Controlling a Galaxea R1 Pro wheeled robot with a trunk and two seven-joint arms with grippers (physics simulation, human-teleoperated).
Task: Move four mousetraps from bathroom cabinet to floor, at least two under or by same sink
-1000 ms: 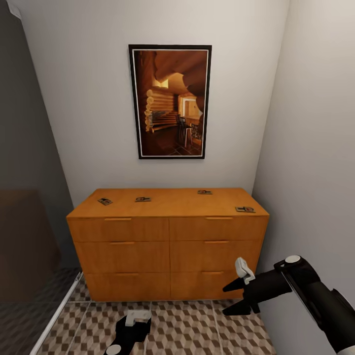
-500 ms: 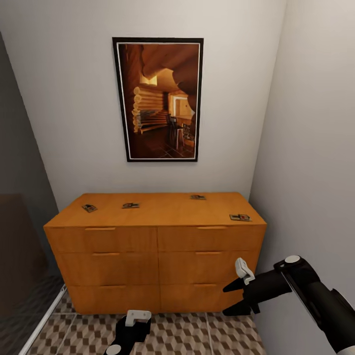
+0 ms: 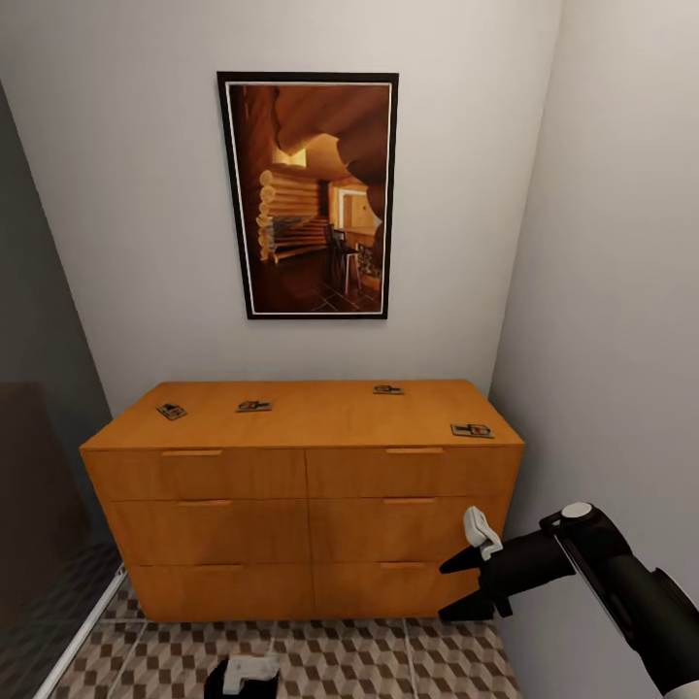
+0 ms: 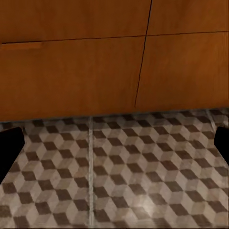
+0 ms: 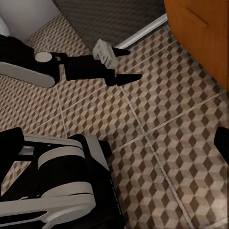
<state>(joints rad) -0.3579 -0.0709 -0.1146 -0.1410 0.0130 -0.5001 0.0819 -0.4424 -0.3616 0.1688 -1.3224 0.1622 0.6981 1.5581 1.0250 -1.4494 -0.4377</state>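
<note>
The right claw (image 3: 464, 585) is held spread wide and empty before the cabinet (image 3: 303, 495); the left claw (image 5: 122, 64), also open, is seen from the right wrist above the bathroom floor (image 5: 162, 114). Four mousetraps (image 3: 472, 430) are spread on the cabinet's top.

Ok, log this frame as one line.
phase: facing cabinet | mousetraps: four on top | left gripper: open, empty | right gripper: open, empty
</note>
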